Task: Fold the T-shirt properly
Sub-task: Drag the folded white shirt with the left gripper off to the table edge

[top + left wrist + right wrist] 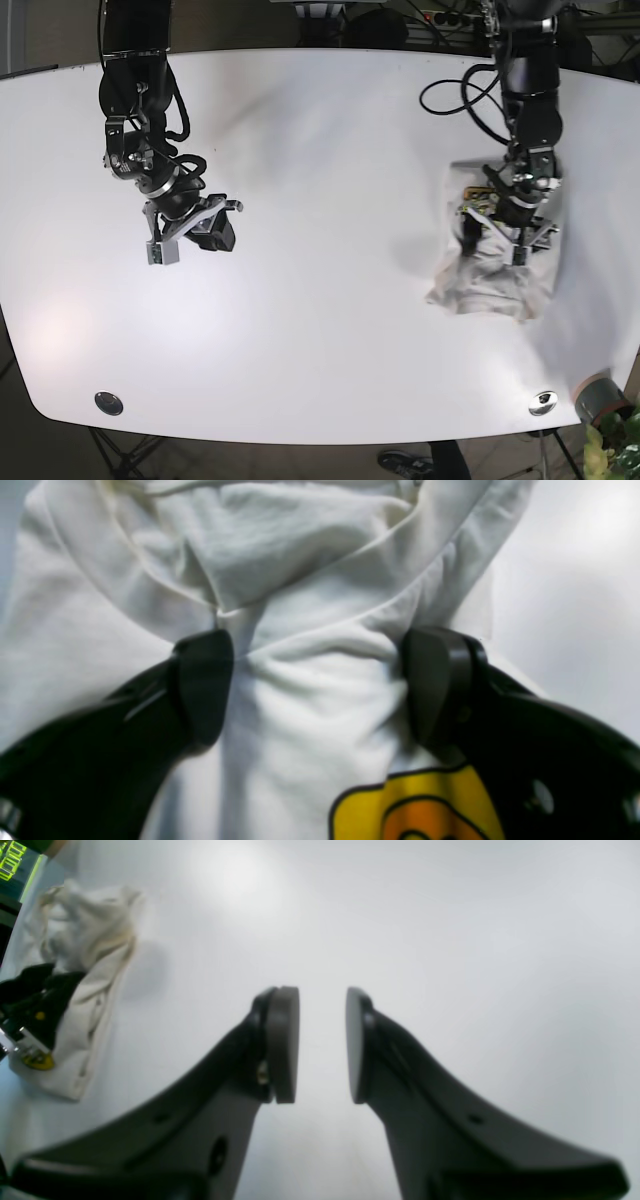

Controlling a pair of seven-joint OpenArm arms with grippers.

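T-shirt [490, 270] crumpled on white table [320, 300], near its right edge

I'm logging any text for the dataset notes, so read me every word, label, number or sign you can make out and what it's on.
No readable text in any view.
T-shirt: yellow and orange print, a graphic cut off by the frame, no letters visible.
Green glowing marks at the top left corner of the right wrist view: too blurred to read.

White table [320, 330] carries a crumpled T-shirt [495, 275].
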